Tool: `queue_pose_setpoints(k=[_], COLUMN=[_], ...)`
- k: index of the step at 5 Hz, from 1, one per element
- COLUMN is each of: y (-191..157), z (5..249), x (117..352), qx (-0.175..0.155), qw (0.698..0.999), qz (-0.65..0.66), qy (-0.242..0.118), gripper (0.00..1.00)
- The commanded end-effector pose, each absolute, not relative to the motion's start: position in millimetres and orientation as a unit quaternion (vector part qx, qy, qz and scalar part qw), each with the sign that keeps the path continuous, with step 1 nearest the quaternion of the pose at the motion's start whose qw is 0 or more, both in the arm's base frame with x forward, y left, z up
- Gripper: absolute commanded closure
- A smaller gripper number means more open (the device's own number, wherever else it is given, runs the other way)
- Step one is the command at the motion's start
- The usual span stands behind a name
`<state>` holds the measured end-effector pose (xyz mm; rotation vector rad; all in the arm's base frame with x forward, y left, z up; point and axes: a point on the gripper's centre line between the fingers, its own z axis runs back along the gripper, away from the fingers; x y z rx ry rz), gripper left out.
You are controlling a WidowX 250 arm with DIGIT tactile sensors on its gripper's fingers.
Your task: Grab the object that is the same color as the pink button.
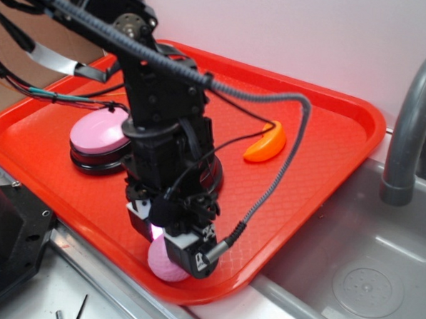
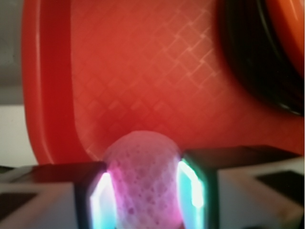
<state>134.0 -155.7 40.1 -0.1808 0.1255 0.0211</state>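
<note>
Black jointed arm [image 1: 162, 107], braided grey cable [image 1: 269, 184], white-edged fingers [image 2: 195, 191], pads seemingly glowing

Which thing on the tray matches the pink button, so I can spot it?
Start at the red tray and go to its near edge, under the gripper. There the pink ball sits between the fingers. It is small and dimpled, unlike the domed pink button or the orange crescent.

I see the red tray [image 1: 343, 123] carrying a pink button [image 1: 98, 136], orange crescent [image 1: 265, 142], and, seemingly touching it, a pink ball [image 1: 166, 263].
</note>
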Motion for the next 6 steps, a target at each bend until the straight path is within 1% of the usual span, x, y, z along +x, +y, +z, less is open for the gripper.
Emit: queue_pose_setpoints(k=[1,2,3,4,5,6], y=[-114.3,-88.4,-59.3,-40.1,-23.5,-1.5], z=[118.8,162.0,207.5,233.6,246.8,245.5], x=[160.5,173.2,185.6,191.0,194.2,208.7], qx=[-0.114,-0.088,-0.048,-0.035,-0.025,-0.028], qw=[0.993,0.994,0.991,0.986,0.979,0.973], qz=[0.025,0.055,0.093,0.111,0.146,0.197], qy=[0.020,-0.037,-0.087,-0.118,-0.143,-0.116], gripper=[1.00,1.00,1.00,1.00,1.00,1.00])
